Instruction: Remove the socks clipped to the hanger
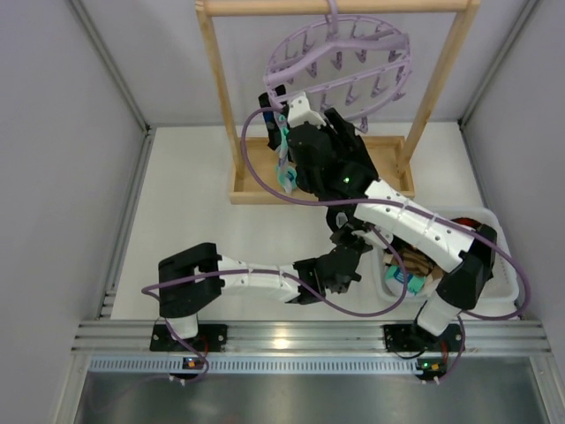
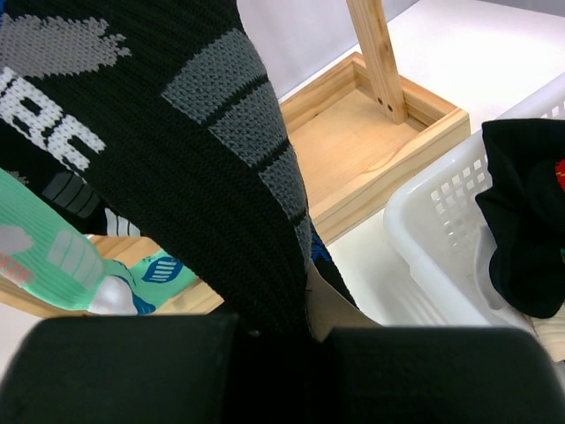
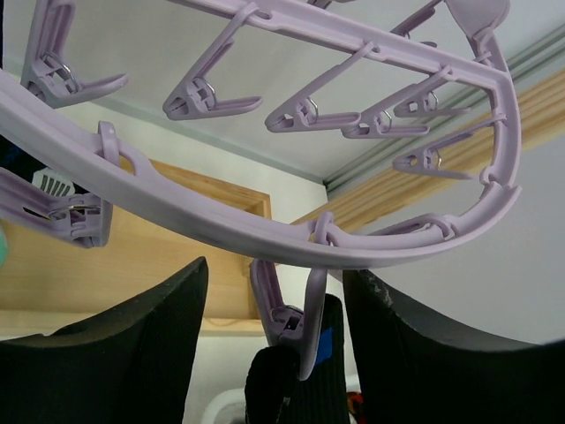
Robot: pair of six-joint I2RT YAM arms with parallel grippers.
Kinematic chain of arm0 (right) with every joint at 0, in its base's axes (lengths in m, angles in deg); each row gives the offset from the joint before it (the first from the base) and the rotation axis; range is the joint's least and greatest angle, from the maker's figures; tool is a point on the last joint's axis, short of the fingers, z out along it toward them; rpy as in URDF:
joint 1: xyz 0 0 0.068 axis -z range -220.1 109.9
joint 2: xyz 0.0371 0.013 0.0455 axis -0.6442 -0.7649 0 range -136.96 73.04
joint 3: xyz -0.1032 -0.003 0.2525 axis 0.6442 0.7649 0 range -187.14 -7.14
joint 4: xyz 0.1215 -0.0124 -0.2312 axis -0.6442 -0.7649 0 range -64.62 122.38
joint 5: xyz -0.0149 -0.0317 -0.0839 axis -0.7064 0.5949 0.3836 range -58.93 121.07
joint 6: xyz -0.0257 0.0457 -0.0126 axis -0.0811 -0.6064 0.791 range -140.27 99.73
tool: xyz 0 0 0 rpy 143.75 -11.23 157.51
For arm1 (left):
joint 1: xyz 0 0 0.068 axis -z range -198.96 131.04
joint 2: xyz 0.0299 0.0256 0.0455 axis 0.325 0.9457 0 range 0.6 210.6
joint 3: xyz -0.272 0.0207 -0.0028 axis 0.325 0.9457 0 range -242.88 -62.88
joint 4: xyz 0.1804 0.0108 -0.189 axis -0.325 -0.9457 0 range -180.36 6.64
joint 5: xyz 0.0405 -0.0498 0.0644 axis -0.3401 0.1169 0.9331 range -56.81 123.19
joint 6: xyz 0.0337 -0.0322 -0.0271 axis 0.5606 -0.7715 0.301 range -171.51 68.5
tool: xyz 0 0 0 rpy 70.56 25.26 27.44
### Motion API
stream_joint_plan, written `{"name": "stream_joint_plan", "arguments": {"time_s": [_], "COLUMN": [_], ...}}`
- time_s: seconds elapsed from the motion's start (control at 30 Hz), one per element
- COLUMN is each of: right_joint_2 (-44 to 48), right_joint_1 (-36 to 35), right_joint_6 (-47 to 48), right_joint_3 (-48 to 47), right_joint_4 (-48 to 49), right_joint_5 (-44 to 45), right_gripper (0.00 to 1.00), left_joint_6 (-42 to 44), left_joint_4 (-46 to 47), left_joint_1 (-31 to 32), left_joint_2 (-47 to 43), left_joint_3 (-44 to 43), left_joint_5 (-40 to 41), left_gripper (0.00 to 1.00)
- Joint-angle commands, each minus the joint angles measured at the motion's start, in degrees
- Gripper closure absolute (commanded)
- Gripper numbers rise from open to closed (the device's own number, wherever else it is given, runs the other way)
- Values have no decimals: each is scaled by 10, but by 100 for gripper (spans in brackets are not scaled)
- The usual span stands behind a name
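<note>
Left wrist: black sock (image 2: pixel 221 177) slants upper-left to bottom-centre.

One hanger (image 3: pixel 265 238), one wooden rack (image 1: pixel 220 106), one white basket (image 2: pixel 441 208)

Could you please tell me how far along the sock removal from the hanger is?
Done: many pegs on the hanger hang empty, and a black sock lies in the white basket. In hand: the left gripper is shut on a black-and-grey sock; the right gripper stands open around a peg clipping black fabric. Left: a mint-green sock hangs alongside.
</note>
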Motion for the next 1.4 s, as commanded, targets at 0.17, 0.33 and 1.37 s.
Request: {"name": "stream_joint_plan", "arguments": {"time_s": [0.17,0.33,1.37], "right_joint_2": [3,3,65], "right_joint_1": [-5,-7,18], "right_joint_6": [49,72,-161], "right_joint_3": [8,17,-34], "right_joint_4": [115,155,-61], "right_joint_5": [24,34,-214], "right_gripper": [60,69,100], "left_joint_6": [-9,-14,-152], "left_joint_4": [19,19,3], "left_joint_1": [3,4,-25], "left_joint_2": [-28,-23,-51], "left_joint_3": [-19,-21,93], "left_joint_5": [-16,-20,-40], "left_gripper": [100,100,100]}}
